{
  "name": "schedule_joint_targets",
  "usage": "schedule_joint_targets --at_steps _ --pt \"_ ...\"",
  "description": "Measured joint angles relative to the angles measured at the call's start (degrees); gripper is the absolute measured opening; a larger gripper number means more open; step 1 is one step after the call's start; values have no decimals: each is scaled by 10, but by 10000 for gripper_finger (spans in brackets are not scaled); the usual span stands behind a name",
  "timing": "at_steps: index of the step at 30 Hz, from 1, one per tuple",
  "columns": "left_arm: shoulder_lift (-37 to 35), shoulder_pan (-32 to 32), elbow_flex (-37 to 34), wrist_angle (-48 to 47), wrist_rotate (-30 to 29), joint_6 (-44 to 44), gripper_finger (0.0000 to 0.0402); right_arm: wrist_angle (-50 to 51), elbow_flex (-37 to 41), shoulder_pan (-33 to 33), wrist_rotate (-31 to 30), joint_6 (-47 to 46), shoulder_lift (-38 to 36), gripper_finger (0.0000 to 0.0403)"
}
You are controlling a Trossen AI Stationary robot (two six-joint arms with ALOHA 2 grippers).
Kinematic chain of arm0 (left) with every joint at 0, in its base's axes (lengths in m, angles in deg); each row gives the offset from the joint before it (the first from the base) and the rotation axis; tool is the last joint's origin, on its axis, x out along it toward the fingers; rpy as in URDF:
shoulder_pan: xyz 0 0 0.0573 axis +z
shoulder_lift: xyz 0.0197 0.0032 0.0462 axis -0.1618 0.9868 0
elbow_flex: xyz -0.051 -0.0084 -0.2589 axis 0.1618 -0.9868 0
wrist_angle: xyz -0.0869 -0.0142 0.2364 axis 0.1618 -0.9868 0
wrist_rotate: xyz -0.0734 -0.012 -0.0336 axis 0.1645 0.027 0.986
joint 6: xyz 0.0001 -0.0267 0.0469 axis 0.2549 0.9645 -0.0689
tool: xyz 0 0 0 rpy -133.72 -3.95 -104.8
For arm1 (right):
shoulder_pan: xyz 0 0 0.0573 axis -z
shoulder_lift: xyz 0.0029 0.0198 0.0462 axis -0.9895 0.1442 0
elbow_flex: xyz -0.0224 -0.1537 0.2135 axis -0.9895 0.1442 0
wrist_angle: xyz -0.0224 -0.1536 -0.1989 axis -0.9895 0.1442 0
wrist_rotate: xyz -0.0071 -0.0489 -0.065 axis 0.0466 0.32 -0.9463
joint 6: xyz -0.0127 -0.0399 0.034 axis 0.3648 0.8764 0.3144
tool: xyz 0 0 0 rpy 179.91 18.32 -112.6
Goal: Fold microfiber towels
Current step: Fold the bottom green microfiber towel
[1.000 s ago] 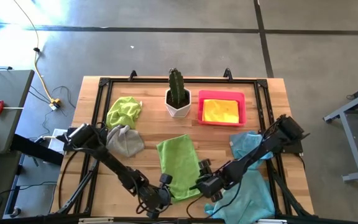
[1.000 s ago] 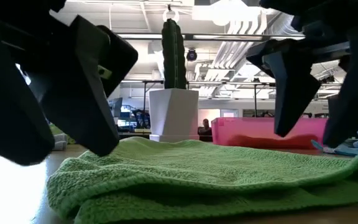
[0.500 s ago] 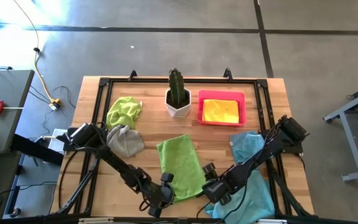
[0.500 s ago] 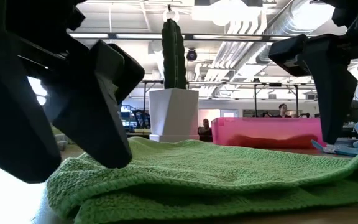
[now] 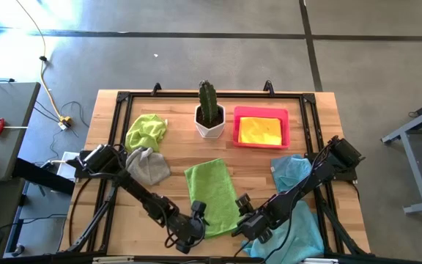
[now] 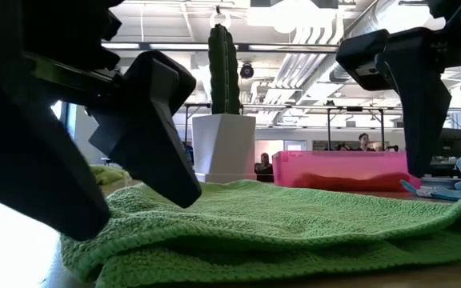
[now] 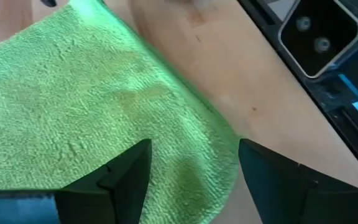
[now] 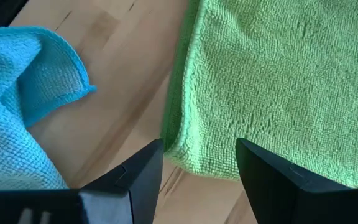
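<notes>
Two grippers, left gripper (image 5: 198,213), right gripper (image 5: 242,213), spread over green towel (image 5: 211,192); no writing legible.

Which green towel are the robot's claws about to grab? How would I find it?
Start at the cactus in its white pot at the table's back. Straight in front of it lies the flat green towel, with both open grippers at its near corners. The other green towel is crumpled, off to the left.

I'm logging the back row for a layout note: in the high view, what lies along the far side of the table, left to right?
Crumpled green towel → cactus pot → pink tray holding the yellow towel.
</notes>
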Motion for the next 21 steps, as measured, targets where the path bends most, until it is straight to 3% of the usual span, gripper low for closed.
schedule_joint_targets --at_steps 14,21 --pt "37 3 3 17 22 22 232 -18 -2 -7 -15 15 43 197" --pt "42 3 6 22 -1 32 227 -22 -2 -5 -14 12 47 183"
